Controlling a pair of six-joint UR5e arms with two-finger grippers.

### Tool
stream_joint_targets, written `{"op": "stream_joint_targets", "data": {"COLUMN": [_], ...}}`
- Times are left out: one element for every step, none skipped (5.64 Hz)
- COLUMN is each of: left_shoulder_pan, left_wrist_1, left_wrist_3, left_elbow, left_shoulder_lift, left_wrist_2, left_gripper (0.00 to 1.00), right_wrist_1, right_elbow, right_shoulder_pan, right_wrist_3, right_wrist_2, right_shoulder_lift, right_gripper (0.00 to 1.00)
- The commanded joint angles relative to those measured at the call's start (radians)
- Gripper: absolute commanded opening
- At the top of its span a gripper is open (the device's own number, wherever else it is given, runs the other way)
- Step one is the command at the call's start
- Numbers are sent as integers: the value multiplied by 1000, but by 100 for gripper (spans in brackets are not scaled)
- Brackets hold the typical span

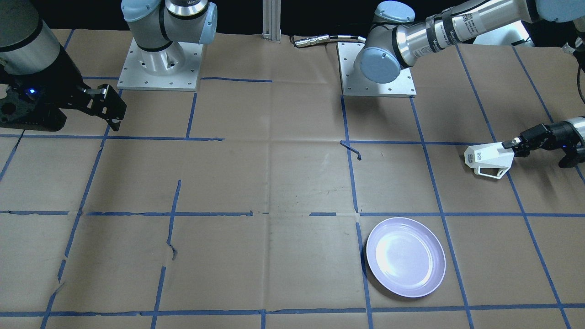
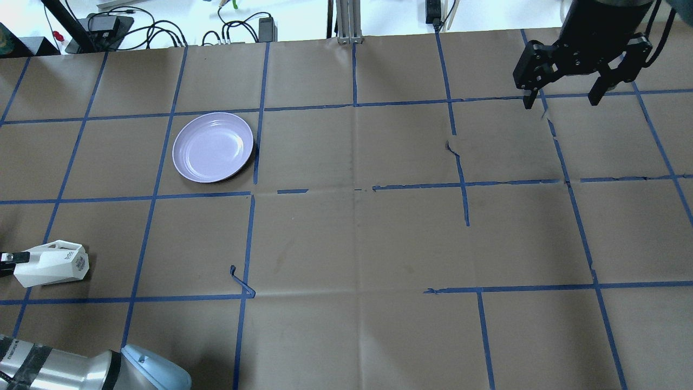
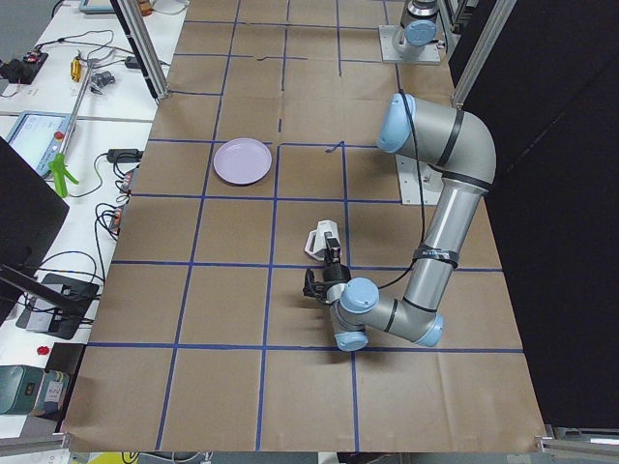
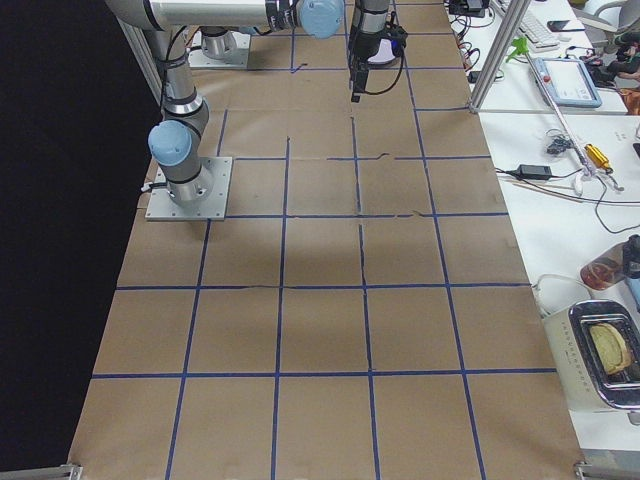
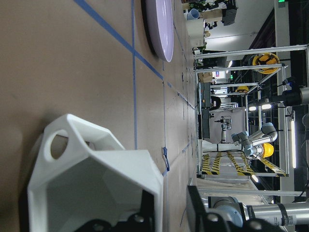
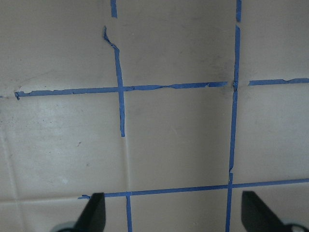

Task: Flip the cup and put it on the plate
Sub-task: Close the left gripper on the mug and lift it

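The white faceted cup [image 1: 486,157] lies on its side, its base pointing toward the table's middle and its boxy handle toward the plate's side. My left gripper [image 1: 512,145] is closing on its rim, one finger inside and one outside, as the left wrist view shows [image 5: 171,212]. The cup [image 2: 51,264] is low over the paper near the table's left end; I cannot tell whether it touches. The lavender plate [image 1: 406,257] sits empty about two grid squares away [image 2: 213,147]. My right gripper [image 2: 561,97] is open and empty, far off at the other end.
Brown paper with a blue tape grid covers the table [image 2: 357,244]. A curled scrap of tape [image 2: 241,281] sticks up nearer the table's middle than the cup. The two arm bases [image 1: 157,64] [image 1: 377,68] stand at the robot's edge. Cables and chargers [image 2: 162,32] lie beyond the far edge.
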Motion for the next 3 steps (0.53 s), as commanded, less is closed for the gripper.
{"op": "stream_joint_targets", "data": {"left_shoulder_pan": [3, 5, 2], "left_wrist_1": [-35, -105, -194], "left_wrist_3": [0, -1, -28], "left_elbow": [2, 6, 41], "left_shoulder_lift": [12, 42, 112], "left_wrist_2": [-6, -24, -26], "left_gripper": [0, 0, 0], "right_wrist_1": [0, 0, 0], "right_elbow": [0, 0, 0], "right_shoulder_pan": [0, 0, 0], "right_wrist_3": [0, 0, 0], "right_wrist_2": [0, 0, 0], "right_shoulder_lift": [0, 0, 0], "right_gripper": [100, 100, 100]}}
